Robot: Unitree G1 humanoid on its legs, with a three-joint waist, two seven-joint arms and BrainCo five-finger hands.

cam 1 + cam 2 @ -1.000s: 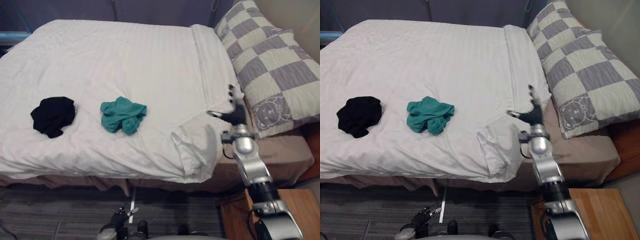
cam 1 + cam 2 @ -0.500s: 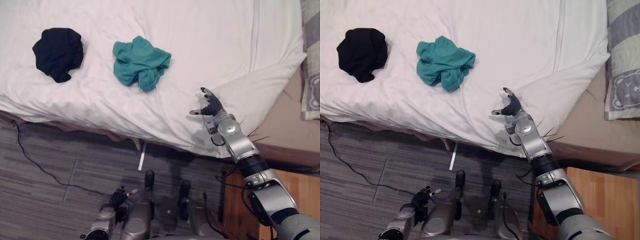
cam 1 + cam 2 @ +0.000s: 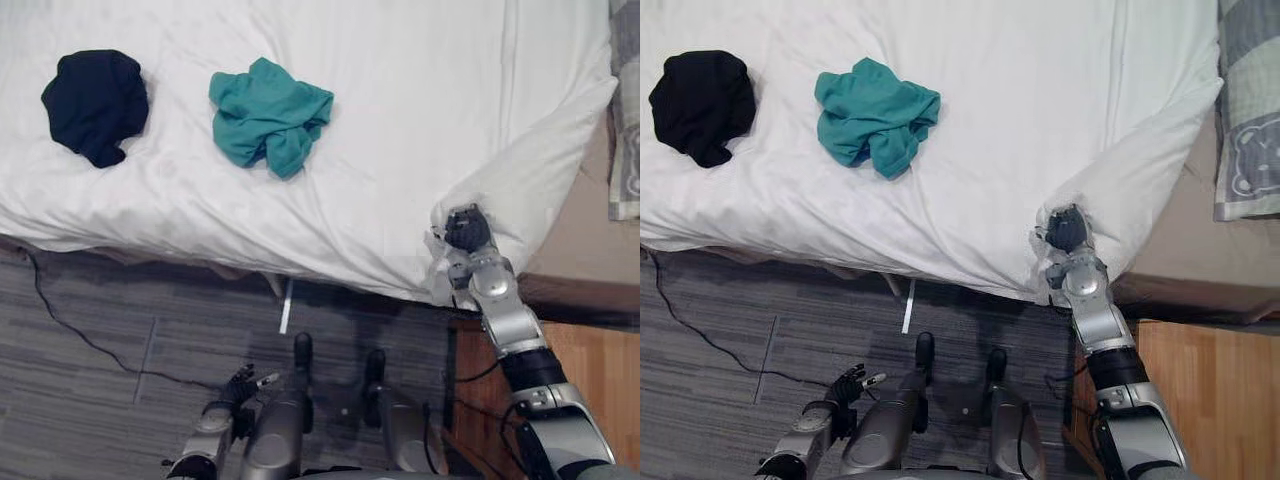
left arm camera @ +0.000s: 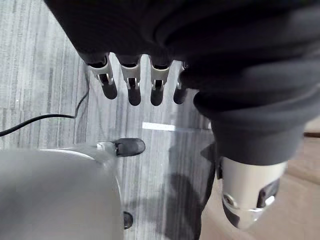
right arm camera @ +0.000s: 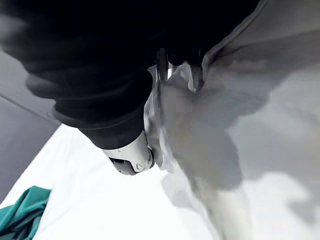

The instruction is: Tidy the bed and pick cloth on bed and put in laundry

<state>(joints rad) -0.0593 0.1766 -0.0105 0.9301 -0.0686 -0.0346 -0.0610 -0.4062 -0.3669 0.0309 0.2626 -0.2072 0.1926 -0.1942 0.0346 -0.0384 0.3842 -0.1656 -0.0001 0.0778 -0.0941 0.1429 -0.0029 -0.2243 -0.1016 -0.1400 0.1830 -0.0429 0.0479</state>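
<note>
Right hand [image 3: 466, 229] at turned-back corner of duvet [image 3: 400, 120], fingers closed, white fabric bunched in grip. Left hand [image 3: 238, 386] low over floor, fingers loose, empty. Teal cloth [image 3: 268, 112] and black cloth [image 3: 95, 105] crumpled on duvet, apart, untouched. Your read: duvet soft, bulky, likely draggy; hold at corner hem, pull flat toward pillow [image 3: 626, 150]. Cloths light, limp; pinch top of each heap, expect trailing ends.

I look down on a grey striped carpet floor [image 3: 120, 330]. A short white strip [image 3: 285, 308] lies flat on it. At my right stands an orange-brown wooden cabinet top [image 3: 612, 372]. Beyond it, at the far right edge, lies a grey-and-cream checked fabric pillow [image 3: 1248, 150] with a bear outline on its corner.
</note>
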